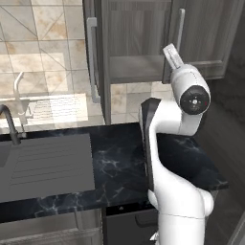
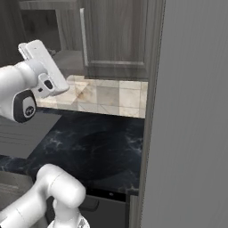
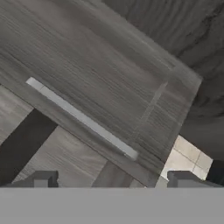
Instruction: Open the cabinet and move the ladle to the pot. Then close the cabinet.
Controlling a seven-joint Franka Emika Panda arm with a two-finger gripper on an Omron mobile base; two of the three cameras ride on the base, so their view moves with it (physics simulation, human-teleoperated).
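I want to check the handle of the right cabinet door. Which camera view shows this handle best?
The hand view: the silver bar handle runs whole and close across the door, just ahead of the open gripper. The left base view shows it partly behind the arm. The right base view shows it whole but thin and farther off.

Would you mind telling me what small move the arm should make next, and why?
Probably ease the gripper forward onto the silver bar handle of the cabinet door ahead. In the hand view the fingertips stand wide apart with nothing between them, and the handle lies just ahead. In the left base view the left door already stands open, showing a shelf.
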